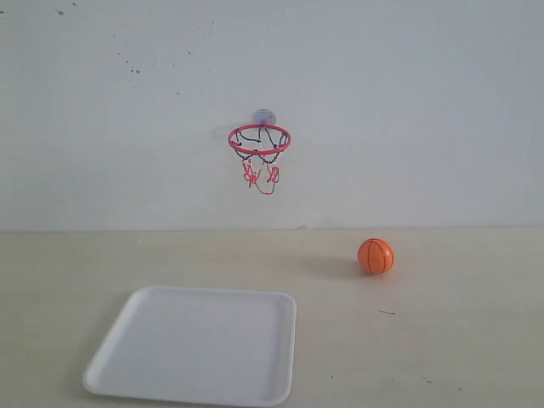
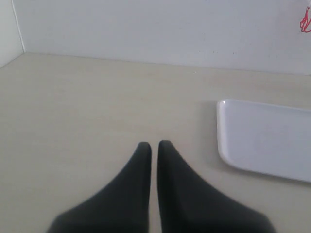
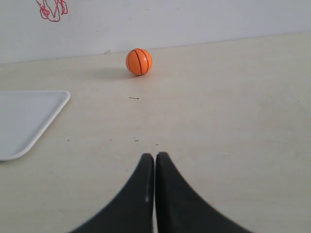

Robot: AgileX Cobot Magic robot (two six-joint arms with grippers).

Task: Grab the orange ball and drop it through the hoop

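The orange ball (image 1: 376,256) rests on the beige table right of centre, near the back wall; the right wrist view shows the ball (image 3: 139,61) far ahead of my right gripper (image 3: 155,156), which is shut and empty. The hoop (image 1: 259,139), a red ring with a red-and-black net, hangs on the white wall from a greyish suction cup (image 1: 264,116). Only the net's tip (image 3: 51,9) shows in the right wrist view. My left gripper (image 2: 154,145) is shut with nothing in it, over bare table. Neither arm appears in the exterior view.
A white square tray (image 1: 200,344) lies on the table below and left of the hoop; its edge (image 2: 228,145) is beside the left gripper and its corner (image 3: 48,111) shows in the right wrist view. The wall meets the table behind the ball.
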